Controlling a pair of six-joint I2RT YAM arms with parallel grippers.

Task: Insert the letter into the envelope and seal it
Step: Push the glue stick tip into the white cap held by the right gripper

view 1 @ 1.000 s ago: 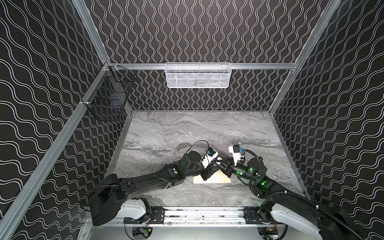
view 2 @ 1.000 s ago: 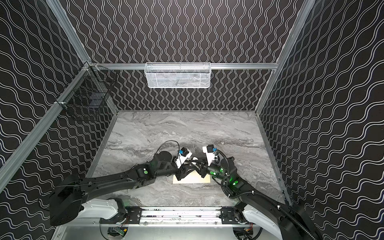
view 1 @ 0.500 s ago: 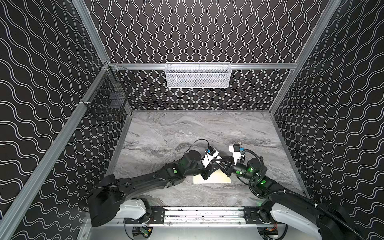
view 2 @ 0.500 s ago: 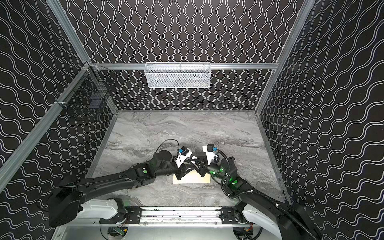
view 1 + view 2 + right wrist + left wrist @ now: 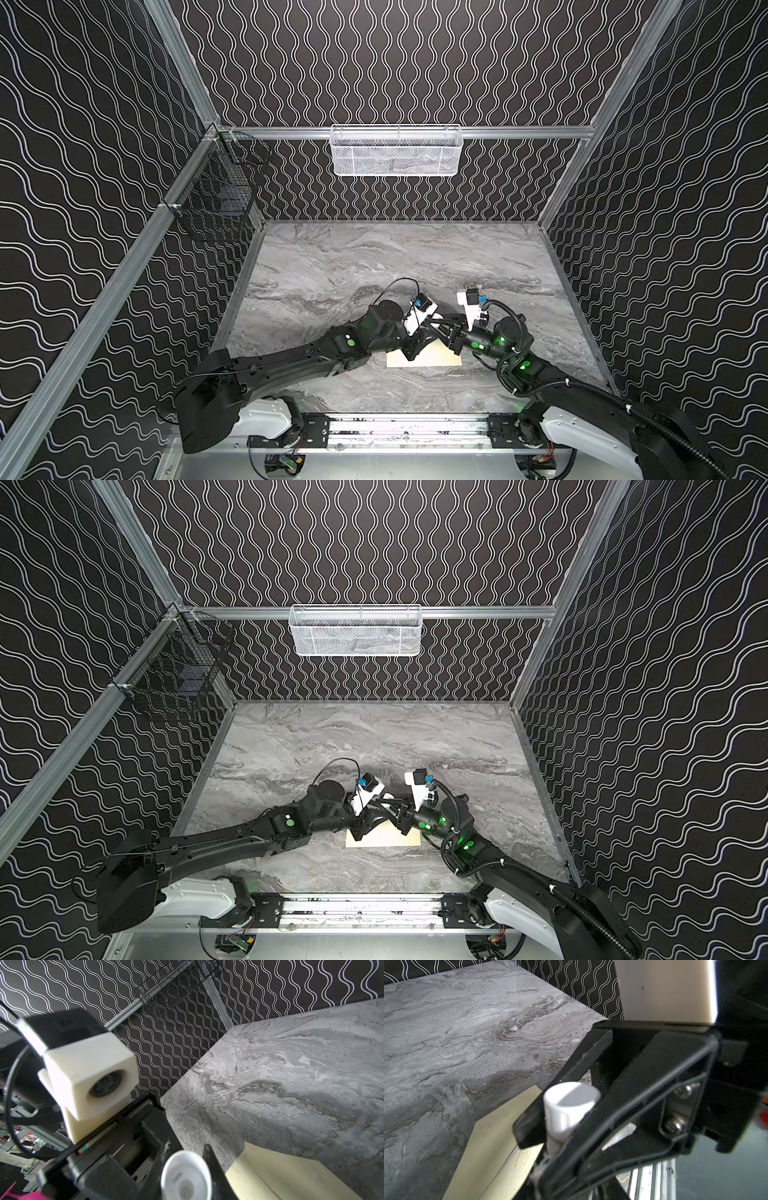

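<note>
The cream envelope (image 5: 432, 359) (image 5: 386, 840) lies flat near the table's front edge. Its flap (image 5: 496, 1136) is open. A thin pale strip runs along the flap fold, and I cannot tell whether it is the letter; no separate white sheet shows. Both grippers meet just above the envelope's far edge. My right gripper (image 5: 437, 327) (image 5: 186, 1154) is shut on the ridged end of a small white stick (image 5: 571, 1103) (image 5: 187, 1180). The stick's narrower end runs down into my left gripper (image 5: 420, 341) (image 5: 548, 1167), whose jaws close on it. The right fingers (image 5: 591, 1059) flank the stick.
A small pale cap-like piece (image 5: 544, 1057) stands on the marble beyond the envelope. A white mesh basket (image 5: 397, 151) hangs on the back wall. A black wire basket (image 5: 216, 199) hangs on the left wall. A metal rail (image 5: 407, 428) runs along the front.
The left jaws have narrowed onto the stick. Both arms stay almost where they were, above the envelope.
</note>
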